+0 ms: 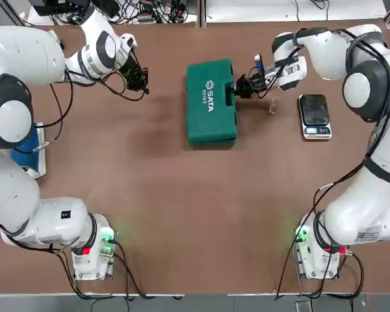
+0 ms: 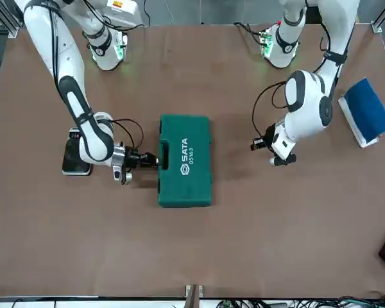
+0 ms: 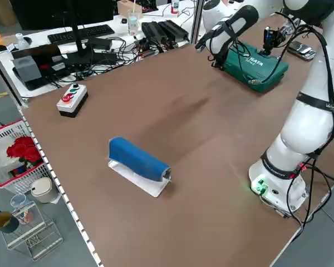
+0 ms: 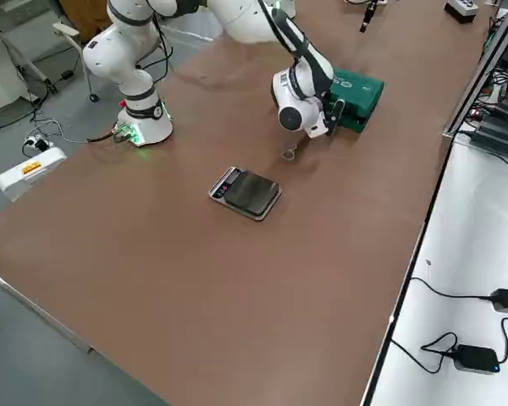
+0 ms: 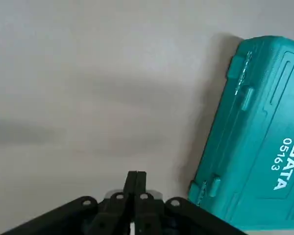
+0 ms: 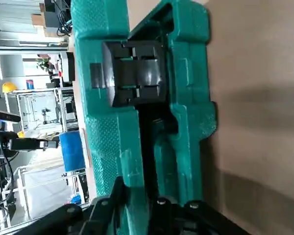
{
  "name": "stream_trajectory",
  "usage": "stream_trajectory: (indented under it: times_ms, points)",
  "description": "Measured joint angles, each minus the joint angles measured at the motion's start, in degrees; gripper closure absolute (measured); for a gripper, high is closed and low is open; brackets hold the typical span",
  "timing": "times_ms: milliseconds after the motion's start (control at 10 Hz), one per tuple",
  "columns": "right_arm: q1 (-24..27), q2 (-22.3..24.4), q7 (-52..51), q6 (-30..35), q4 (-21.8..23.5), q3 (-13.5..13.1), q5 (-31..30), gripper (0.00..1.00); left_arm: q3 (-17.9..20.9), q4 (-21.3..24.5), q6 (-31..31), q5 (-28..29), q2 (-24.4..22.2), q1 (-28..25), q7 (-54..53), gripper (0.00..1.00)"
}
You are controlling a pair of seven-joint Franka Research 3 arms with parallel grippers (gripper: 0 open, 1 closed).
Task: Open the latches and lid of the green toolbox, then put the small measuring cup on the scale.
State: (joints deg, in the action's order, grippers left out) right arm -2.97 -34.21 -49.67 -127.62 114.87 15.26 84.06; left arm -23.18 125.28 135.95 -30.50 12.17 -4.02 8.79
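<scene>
Top view showed the toolbox (image 1: 211, 102) lying shut mid-table, lid down with the SATA print up, so nothing could be seen of what it held. The right gripper (image 1: 242, 87) was at the handle-side edge of the case, level with the table; in the right wrist view its fingers sat close around the green rim beside a black latch (image 6: 134, 73), which looked still fastened, though I could not tell whether they truly gripped the rim. By my judgement the task was at its first step: latches and lid remained to be opened, and the cup moved after that. The cup (image 1: 272, 108) stood on the bare table between the toolbox and the scale (image 1: 314, 116), touching neither; the scale's platform carried nothing. The left gripper (image 1: 140, 82) hung well apart from the case, fingers pressed together and holding nothing.
</scene>
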Motion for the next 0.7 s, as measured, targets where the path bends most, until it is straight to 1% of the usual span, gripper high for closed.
stream_trajectory:
  times_ms: [300, 500, 700]
  points:
    - [-0.99, 2.74, 3.85, -0.08, -0.16, 0.03, -0.16, 0.78, 0.01, -0.48, 0.09, 0.0, 0.0, -0.03, 0.32, 0.99]
    - [-1.82, 4.97, 8.53, -0.58, -0.27, 0.03, -1.71, 0.74, 0.02, -0.76, 0.12, 0.0, 0.0, -0.06, 0.6, 0.99]
    - [-2.49, 7.21, 12.09, -0.75, -0.22, 0.04, -2.75, 0.73, 0.02, -0.96, 0.16, 0.0, 0.0, -0.06, 0.79, 0.99]
